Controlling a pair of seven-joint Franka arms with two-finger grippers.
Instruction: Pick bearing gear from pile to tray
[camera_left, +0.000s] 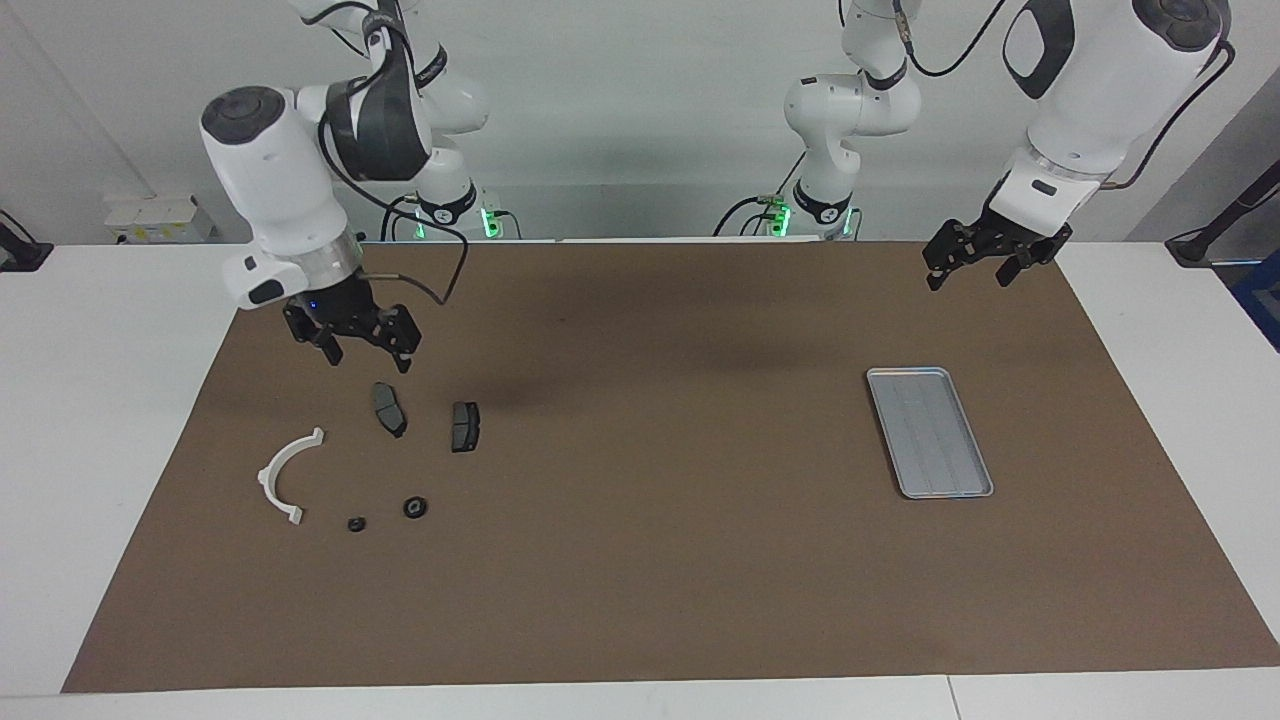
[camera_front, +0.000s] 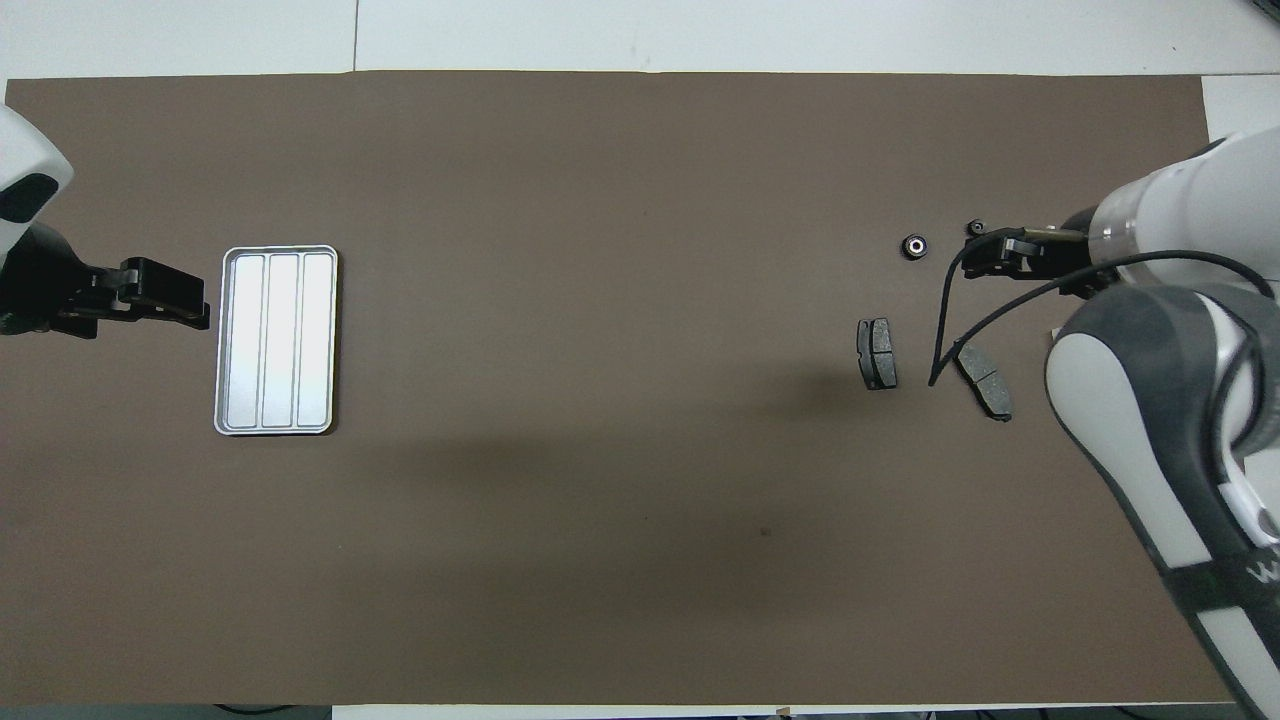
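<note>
Lying flat in the pile (camera_left: 370, 465) at the right arm's end of the table: gear (camera_left: 416, 507), untouched. Judged small, rigid, light, liable to roll; best pinched across the rim. Right gripper (camera_left: 366, 355) hovered above the pads, fingers spread. Left gripper (camera_left: 968, 275) waited near the tray (camera_left: 978, 489), fingers spread.
</note>
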